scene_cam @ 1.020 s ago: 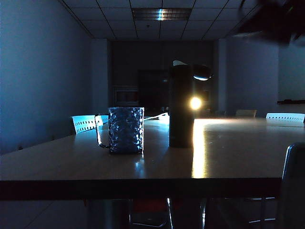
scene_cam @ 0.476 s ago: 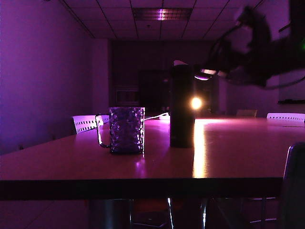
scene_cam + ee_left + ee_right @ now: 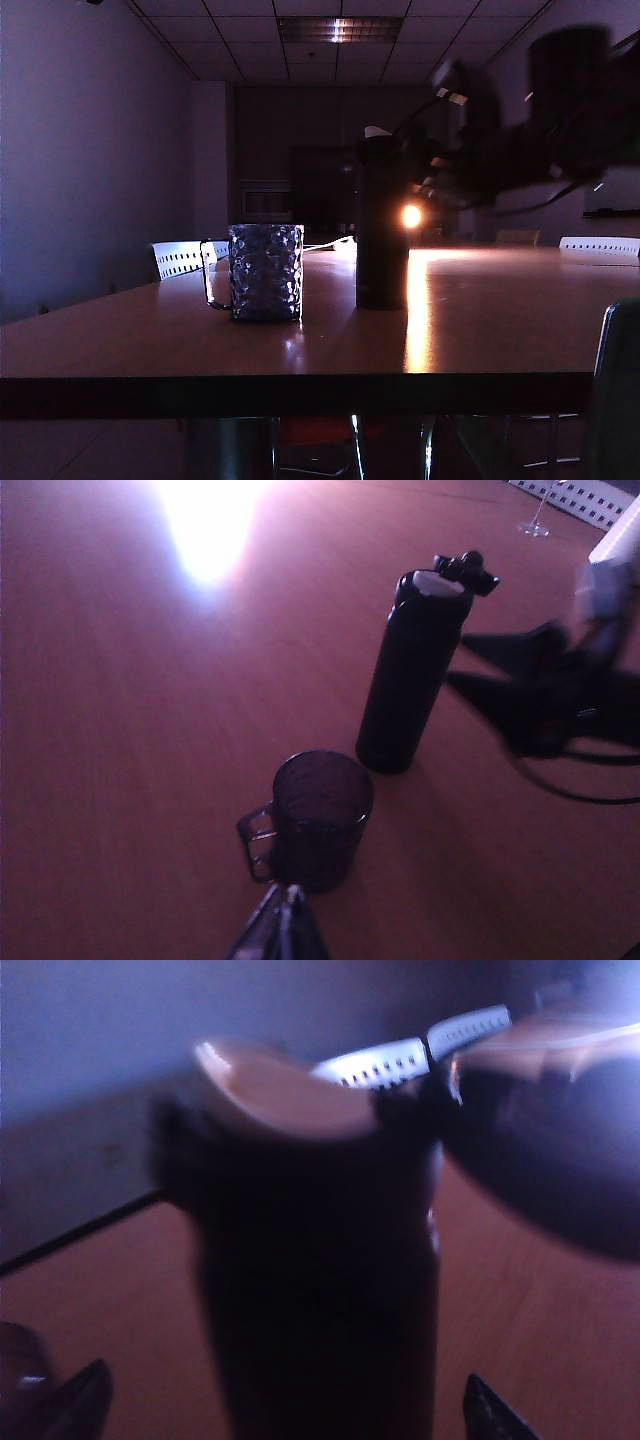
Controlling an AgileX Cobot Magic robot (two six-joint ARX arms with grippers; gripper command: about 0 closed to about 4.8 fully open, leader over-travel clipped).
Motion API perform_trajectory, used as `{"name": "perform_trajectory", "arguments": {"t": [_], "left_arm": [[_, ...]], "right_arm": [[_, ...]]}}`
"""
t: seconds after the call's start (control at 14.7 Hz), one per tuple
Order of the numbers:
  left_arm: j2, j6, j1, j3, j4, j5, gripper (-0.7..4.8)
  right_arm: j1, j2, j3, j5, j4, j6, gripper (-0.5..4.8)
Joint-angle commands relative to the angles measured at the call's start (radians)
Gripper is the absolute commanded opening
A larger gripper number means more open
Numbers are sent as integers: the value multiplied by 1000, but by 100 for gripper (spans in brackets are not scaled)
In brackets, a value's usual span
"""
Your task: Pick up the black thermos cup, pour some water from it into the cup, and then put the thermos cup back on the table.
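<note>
**Right gripper closing in on an upright black thermos cup**

A dim room with a long brown table [image 3: 480, 320]. The black thermos cup [image 3: 381, 225] stands upright on it, lid flipped back, pale spout on top. The cup [image 3: 265, 271], a short dimpled glass mug, stands on the table just beside the thermos, not touching, its loop handle pointing away from the thermos.

The right gripper [image 3: 285, 1405] faces the thermos at close range, its two dark fingertips [image 3: 80, 1395] spread wide on either side of the body, nothing held. The left gripper [image 3: 283, 925] hangs above the table on the mug's far side from the thermos; its tips look pressed together, and it is empty.

The thermos probably feels rigid, smooth and somewhat slippery, and fairly heavy if full; a firm hold around the middle of the body seems safest. Its contents cannot be seen. The mug looks empty, though the light is poor, and it is fragile.
</note>
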Motion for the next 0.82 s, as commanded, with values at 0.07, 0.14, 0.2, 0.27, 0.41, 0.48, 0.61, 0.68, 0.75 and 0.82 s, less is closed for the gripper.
{"name": "perform_trajectory", "arguments": {"t": [0.07,0.14,0.2,0.27,0.41,0.48,0.61,0.68,0.75,0.82], "left_arm": [[-1,8,2,7,13,5,-6],[-1,8,2,7,13,5,-6],[-1,8,2,7,13,5,-6],[-1,8,2,7,13,5,-6],[-1,7,2,7,13,5,-6],[-1,7,2,7,13,5,-6],[-1,-4,2,7,13,21,-6],[-1,-4,2,7,13,22,-6],[-1,-7,2,7,13,29,-6],[-1,-11,2,7,13,29,-6]], "right_arm": [[10,56,52,11,15,-3,479],[15,81,71,13,15,-3,479],[26,104,89,13,17,-3,479],[33,121,102,13,20,-5,479],[50,158,135,8,30,-26,479],[51,175,153,1,30,-26,479],[51,196,172,2,29,-29,479],[51,206,183,2,28,-34,479],[51,218,196,2,27,-53,479],[51,234,213,2,29,-56,479]]}}
